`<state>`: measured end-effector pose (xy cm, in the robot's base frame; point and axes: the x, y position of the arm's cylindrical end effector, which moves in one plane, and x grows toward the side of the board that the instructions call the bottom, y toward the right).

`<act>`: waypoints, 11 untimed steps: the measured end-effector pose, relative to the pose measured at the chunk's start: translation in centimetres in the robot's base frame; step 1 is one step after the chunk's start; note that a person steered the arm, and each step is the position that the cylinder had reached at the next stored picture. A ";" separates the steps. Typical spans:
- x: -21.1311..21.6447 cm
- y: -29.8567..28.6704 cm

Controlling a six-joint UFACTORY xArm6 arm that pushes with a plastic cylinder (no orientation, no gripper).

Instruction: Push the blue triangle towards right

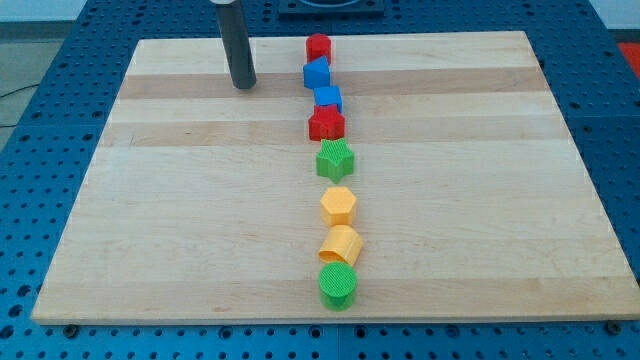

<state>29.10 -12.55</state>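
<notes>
Several blocks stand in a column down the middle of the wooden board (180, 200). From the view's top they are a red block (318, 46), a blue block that looks like the triangle (316, 73), a second blue block (328, 98), a red star (326, 124), a green star (335, 159), a yellow hexagon (339, 205), a second yellow block (341, 244) and a green cylinder (337, 285). My tip (243, 86) rests on the board to the left of the two blue blocks, clearly apart from them.
The board lies on a blue perforated table (40, 60). The board's right edge (585, 180) is far from the column. The two blue blocks touch or nearly touch each other and the red blocks beside them.
</notes>
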 end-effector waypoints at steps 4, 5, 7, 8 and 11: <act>3.5 3.6; 1.9 3.6; -1.5 5.4; -2.0 7.6; -1.7 17.0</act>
